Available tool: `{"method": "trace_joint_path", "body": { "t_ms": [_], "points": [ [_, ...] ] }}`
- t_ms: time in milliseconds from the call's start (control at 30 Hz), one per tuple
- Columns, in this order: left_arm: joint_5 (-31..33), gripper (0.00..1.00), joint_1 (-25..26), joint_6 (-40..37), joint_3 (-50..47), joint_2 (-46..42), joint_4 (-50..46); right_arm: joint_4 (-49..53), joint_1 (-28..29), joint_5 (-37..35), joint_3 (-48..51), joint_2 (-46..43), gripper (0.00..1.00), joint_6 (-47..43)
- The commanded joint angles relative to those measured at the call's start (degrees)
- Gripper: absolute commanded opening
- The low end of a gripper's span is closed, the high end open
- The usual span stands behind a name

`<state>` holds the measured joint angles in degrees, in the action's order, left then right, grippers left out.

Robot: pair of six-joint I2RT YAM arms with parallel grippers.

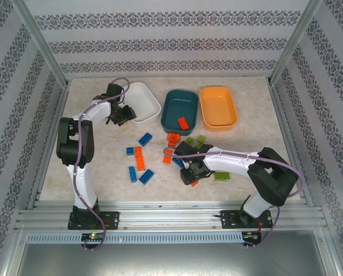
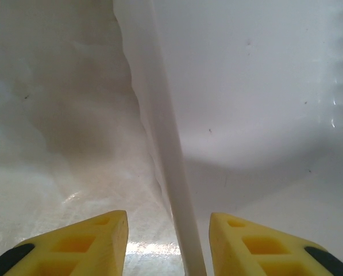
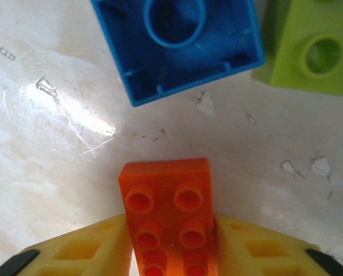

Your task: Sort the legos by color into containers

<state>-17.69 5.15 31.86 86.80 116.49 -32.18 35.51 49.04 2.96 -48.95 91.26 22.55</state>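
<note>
Your right gripper (image 3: 170,230) clamps an orange brick (image 3: 166,198), likely bound for the teal tray (image 1: 172,108), while your left gripper (image 2: 168,227) hangs open astride the rim of the white tray (image 2: 160,144).

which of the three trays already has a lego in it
The dark teal tray, the middle one: an orange-red brick lies inside it. The white tray and the light orange tray on either side hold no bricks.

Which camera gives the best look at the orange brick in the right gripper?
Right wrist: the orange brick sits large between the right gripper's fingers, studs up. Top external gives an orange sliver beneath that gripper. Left wrist faces the white tray's rim.
</note>
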Motion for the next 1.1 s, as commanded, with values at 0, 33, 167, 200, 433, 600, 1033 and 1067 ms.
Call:
{"method": "trace_joint_path", "body": {
  "t_ms": [0, 33, 167, 200, 433, 600, 1033, 1067],
  "points": [
    [1.5, 0.41, -0.1, -3.4, 1.0, 0.4, -4.1, 0.6, 1.0, -0.9, 0.1, -0.5, 0.32, 0.5],
    [1.6, 0.41, 0.0, -4.0, 1.6, 0.5, -4.9, 0.6, 1.0, -0.9, 0.2, -1.0, 0.31, 0.6],
    [3.3, 0.4, 0.9, -7.2, 4.0, 0.7, -8.5, 1.0, 1.0, 0.0, 0.1, -3.3, 0.27, 1.0],
    [3.9, 0.4, 1.1, -8.3, 4.7, 0.7, -9.6, 1.0, 0.9, 0.3, 0.1, -4.2, 0.27, 1.1],
    [3.0, 0.38, 2.4, -14.4, 7.1, 1.9, -14.6, 0.3, -2.1, 5.7, 0.0, -9.9, 0.26, 1.9],
    [1.2, 0.35, 3.6, -17.4, 7.4, 3.2, -15.8, -0.9, -6.6, 11.1, 0.2, -15.0, 0.26, 3.1],
    [1.9, 0.27, 3.9, -17.6, 7.8, 3.9, -15.6, -0.7, -20.5, 19.4, -14.5, -10.1, 0.26, 1.9],
    [1.8, 0.27, 4.0, -17.7, 7.8, 3.8, -15.7, -0.8, -21.2, 19.4, -16.2, -8.5, 0.26, 1.8]
  ]
}}
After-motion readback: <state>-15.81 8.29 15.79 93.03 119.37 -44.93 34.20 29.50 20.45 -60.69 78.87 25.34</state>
